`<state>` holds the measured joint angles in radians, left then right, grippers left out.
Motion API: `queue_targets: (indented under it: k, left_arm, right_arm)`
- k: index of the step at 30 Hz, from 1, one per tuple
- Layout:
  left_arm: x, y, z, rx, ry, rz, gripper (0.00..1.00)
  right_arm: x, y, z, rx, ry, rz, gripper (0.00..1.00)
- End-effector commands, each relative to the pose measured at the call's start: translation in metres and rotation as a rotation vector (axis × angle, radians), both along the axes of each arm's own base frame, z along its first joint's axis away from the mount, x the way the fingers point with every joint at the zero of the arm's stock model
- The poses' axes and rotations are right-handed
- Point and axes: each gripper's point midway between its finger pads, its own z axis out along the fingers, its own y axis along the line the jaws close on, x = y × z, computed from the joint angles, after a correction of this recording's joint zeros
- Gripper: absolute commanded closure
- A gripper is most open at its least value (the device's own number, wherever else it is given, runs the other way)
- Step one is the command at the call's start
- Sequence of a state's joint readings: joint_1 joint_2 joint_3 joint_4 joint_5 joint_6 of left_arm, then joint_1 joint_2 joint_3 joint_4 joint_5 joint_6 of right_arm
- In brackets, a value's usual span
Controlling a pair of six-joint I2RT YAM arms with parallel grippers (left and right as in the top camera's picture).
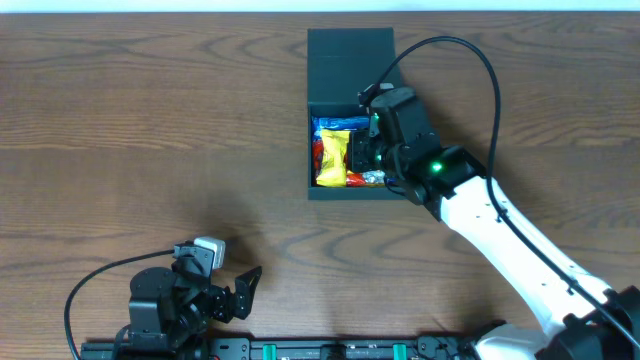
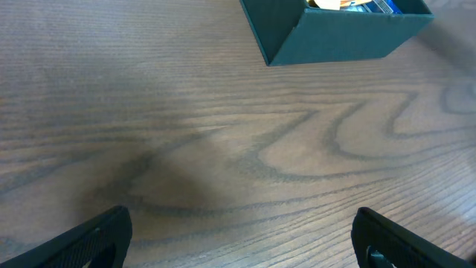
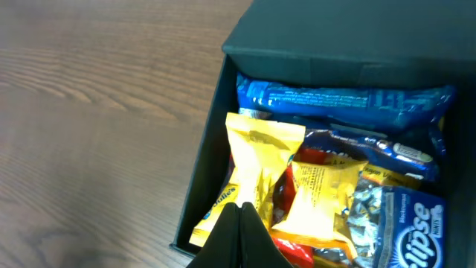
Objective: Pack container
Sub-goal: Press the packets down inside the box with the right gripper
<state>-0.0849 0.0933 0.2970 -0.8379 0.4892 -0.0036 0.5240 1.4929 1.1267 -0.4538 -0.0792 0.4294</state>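
Observation:
The dark teal container point(image 1: 350, 192) sits open at the table's far middle, with its flap lid point(image 1: 350, 60) laid back. It holds several snack packets: a blue one point(image 3: 342, 100) at the back, a yellow one point(image 3: 260, 164), a red one and a blue gum pack point(image 3: 405, 223). My right gripper point(image 3: 239, 207) is shut and empty, its tips well above the yellow packet near the box's left wall point(image 3: 204, 179). From overhead it point(image 1: 362, 150) hovers over the box. My left gripper point(image 1: 245, 285) is open and empty near the front edge point(image 2: 242, 231), far from the container point(image 2: 335, 37).
The wooden table point(image 1: 150, 130) spreads bare around the box. A black cable point(image 1: 470, 50) arcs over the right arm. The left arm's base point(image 1: 160, 305) sits at the front left edge.

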Motion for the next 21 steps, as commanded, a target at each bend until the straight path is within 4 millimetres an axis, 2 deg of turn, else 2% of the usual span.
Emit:
queue_targets:
  k: [1,8,21]
  left_arm:
    - [0.000,0.002,-0.001,0.003,0.001,0.014,0.05]
    - [0.001,0.002,-0.001,0.003,0.001,0.014,0.05]
    - [0.000,0.002,-0.001,0.003,0.001,0.014,0.05]
  right_arm:
    - [0.001,0.009,-0.004,0.048,0.053,-0.009,0.99]
    - [0.002,0.008,-0.045,0.042,0.180,-0.060,0.99]
    - [0.005,0.022,-0.093,0.049,0.284,-0.041,0.99]
